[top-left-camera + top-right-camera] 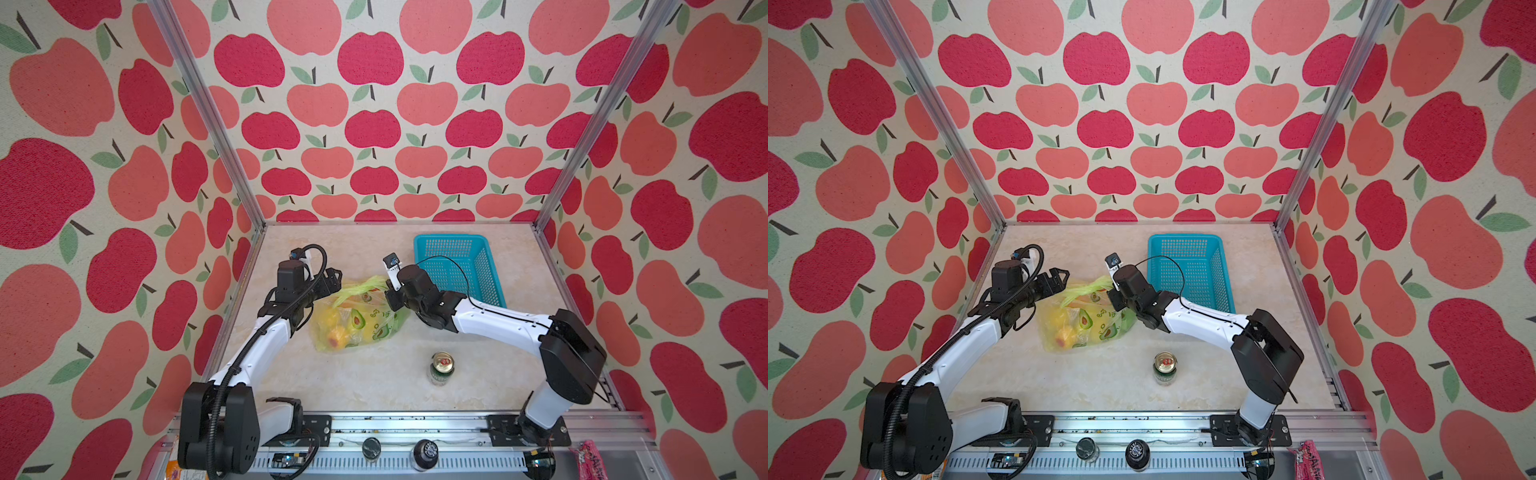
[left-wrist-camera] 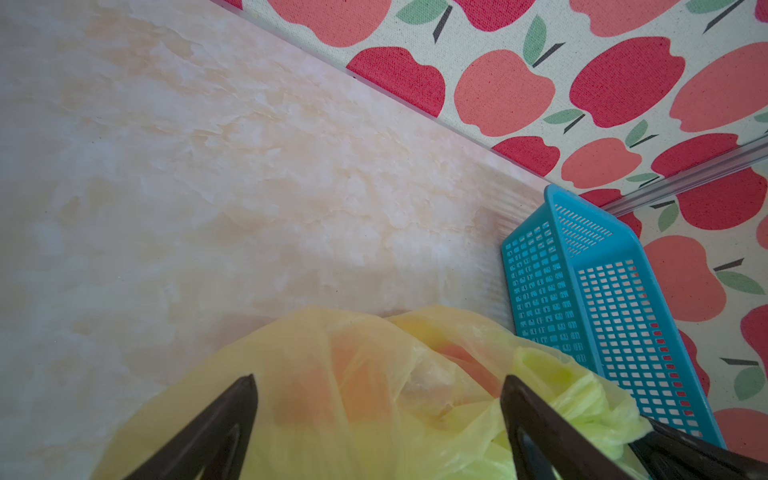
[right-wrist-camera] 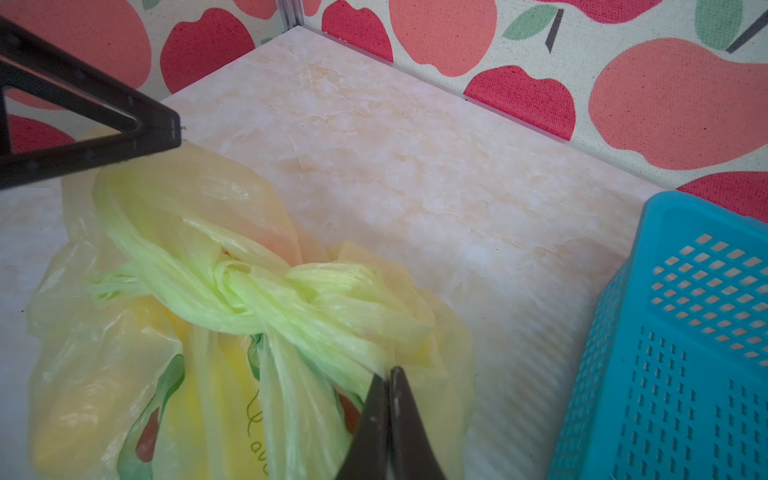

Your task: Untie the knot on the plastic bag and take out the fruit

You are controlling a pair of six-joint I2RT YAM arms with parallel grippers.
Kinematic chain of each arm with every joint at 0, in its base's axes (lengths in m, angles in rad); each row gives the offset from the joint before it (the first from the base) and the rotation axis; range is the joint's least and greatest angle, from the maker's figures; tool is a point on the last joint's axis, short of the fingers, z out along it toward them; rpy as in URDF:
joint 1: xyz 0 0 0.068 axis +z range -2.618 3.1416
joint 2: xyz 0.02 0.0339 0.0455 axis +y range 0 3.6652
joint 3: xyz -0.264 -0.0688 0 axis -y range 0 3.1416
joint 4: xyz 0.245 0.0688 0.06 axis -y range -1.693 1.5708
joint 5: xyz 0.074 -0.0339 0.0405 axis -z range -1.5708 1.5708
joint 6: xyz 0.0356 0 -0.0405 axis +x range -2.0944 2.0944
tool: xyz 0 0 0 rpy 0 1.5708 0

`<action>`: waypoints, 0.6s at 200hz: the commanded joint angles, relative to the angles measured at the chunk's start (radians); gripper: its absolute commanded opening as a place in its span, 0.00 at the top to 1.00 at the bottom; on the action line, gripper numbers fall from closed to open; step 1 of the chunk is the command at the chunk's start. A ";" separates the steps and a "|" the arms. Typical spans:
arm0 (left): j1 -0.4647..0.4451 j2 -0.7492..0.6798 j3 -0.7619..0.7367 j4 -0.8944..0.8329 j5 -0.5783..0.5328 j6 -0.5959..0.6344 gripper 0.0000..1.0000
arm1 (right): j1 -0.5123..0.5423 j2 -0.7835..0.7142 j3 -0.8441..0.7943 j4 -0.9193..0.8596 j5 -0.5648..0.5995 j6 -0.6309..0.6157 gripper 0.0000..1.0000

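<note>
The pale-yellow plastic bag [image 1: 361, 328] [image 1: 1088, 328] lies mid-table with green avocado print. Its knot [image 3: 253, 297] [image 1: 360, 288] is a bunched yellow-green twist of the handles on top. The fruit [image 1: 332, 330] [image 3: 75, 395] shows through the film as yellow and reddish pieces. My right gripper [image 3: 388, 370] [image 1: 390, 297] is shut on a green handle strand just beside the knot. My left gripper [image 2: 379, 380] [image 1: 332, 282] stands open over the bag's far left side, its jaws straddling the film without pinching it; one of its fingers [image 3: 104, 129] shows in the right wrist view.
A turquoise perforated basket [image 1: 457, 266] [image 1: 1187, 266] [image 3: 685, 332] stands empty at the back right, close behind my right wrist. A green drink can [image 1: 441, 368] [image 1: 1165, 368] stands upright in front of the bag. Apple-print walls close three sides.
</note>
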 commanded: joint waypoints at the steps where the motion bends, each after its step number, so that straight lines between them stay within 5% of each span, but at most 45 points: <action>1: -0.006 0.009 0.033 0.014 0.022 0.017 0.12 | -0.029 -0.059 -0.044 0.062 -0.004 0.062 0.95; 35: -0.019 -0.024 0.026 0.014 0.015 0.025 0.07 | -0.041 -0.066 -0.054 0.059 0.007 0.079 0.97; 71: -0.096 -0.132 0.056 -0.096 -0.113 0.062 0.02 | -0.049 -0.064 -0.055 0.062 0.013 0.090 0.98; 120: -0.147 -0.142 0.191 -0.304 -0.061 -0.005 0.05 | -0.054 -0.069 -0.066 0.073 0.011 0.100 0.98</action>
